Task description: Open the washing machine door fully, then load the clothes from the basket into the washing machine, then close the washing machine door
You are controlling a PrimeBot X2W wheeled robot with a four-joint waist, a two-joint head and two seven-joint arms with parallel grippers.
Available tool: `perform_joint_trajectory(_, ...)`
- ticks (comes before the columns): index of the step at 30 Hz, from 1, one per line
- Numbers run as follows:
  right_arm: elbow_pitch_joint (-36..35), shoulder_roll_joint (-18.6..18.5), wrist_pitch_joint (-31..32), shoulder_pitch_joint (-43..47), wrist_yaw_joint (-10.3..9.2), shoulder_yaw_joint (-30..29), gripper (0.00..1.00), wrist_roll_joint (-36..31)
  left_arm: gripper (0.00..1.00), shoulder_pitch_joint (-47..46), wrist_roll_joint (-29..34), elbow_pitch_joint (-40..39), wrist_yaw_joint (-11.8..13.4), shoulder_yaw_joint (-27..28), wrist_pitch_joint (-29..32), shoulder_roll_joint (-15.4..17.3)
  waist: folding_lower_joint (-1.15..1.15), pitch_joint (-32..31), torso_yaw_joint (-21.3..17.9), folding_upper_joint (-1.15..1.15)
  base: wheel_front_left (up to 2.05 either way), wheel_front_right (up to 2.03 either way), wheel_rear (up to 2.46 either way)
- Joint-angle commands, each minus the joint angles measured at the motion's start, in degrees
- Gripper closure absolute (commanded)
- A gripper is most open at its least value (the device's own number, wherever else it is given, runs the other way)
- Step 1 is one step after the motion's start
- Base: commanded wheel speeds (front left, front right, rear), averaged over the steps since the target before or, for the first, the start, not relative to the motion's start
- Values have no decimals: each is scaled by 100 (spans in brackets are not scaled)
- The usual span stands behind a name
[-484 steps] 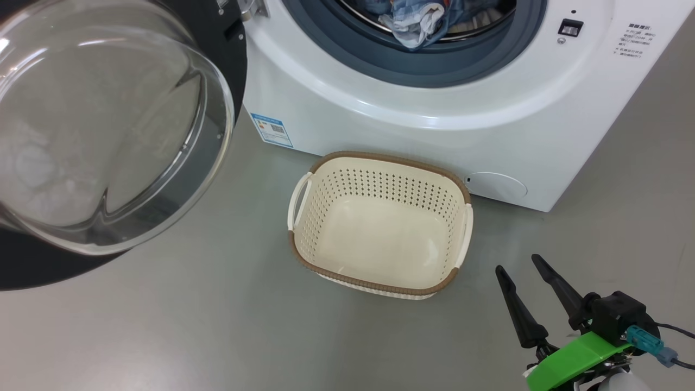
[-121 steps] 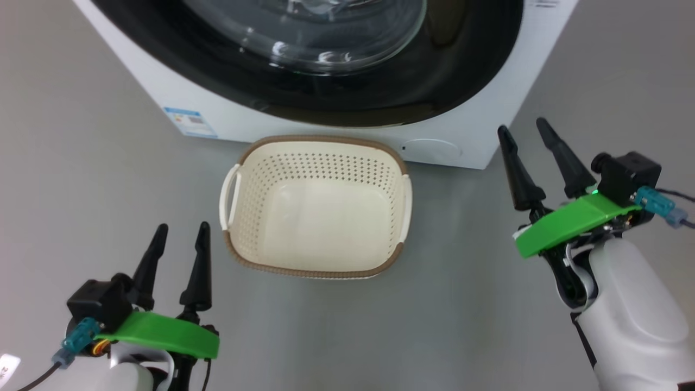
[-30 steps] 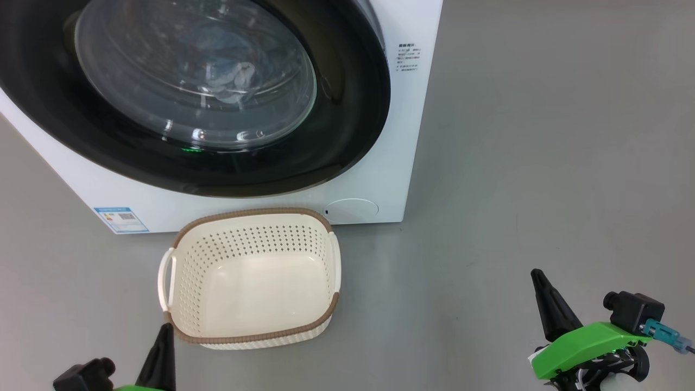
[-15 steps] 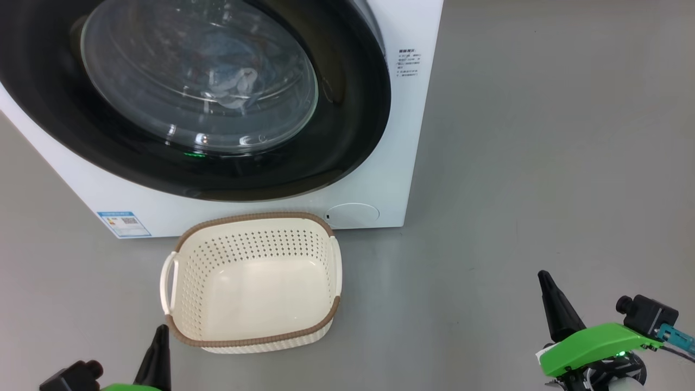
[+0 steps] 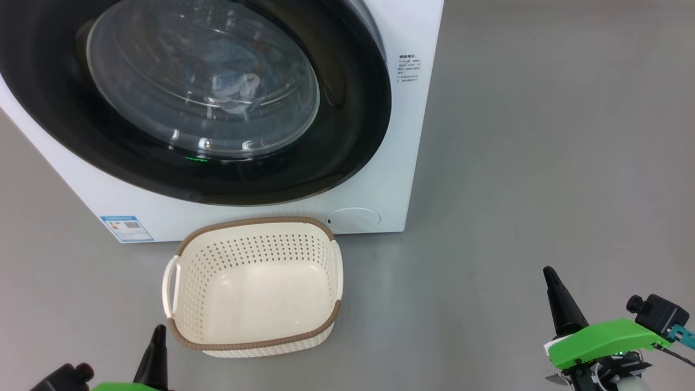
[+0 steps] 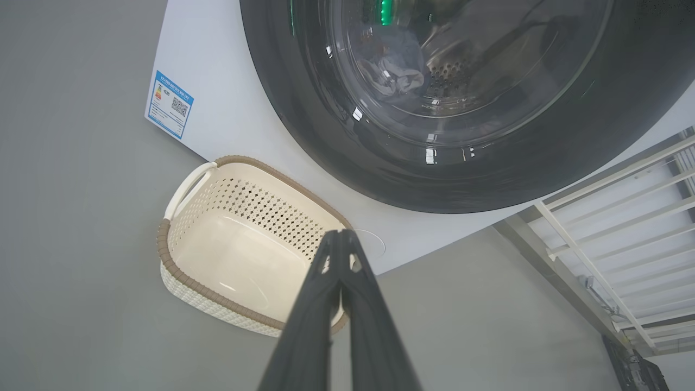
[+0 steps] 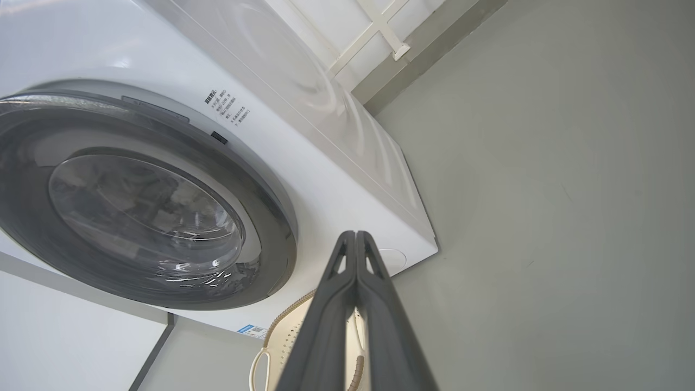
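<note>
glossy black door rim (image 5: pixel 347 136), perforated plastic basket (image 5: pixel 252 250)

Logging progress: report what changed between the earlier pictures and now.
The round, glossy black-rimmed glass washing machine door swung shut on the white box-shaped washing machine; the left gripper and right gripper closed, empty. Unchanged: soft light-blue clothes inside, cream perforated plastic basket empty.
</note>
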Motion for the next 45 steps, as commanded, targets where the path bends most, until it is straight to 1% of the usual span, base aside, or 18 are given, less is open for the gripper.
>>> perform_joint_trajectory(1,-188,-7,54,0,-15,-1,100,169,100,-224,-158,-167,-5,143,39,58,-1,-12,2,0,0,0,0)
perform_joint_trajectory(45,-632,202,800,186,-27,-390,100,2569,100,-357,-2551,-305,-9,564,772,-77,-1,-283,43,0,0,0,0)
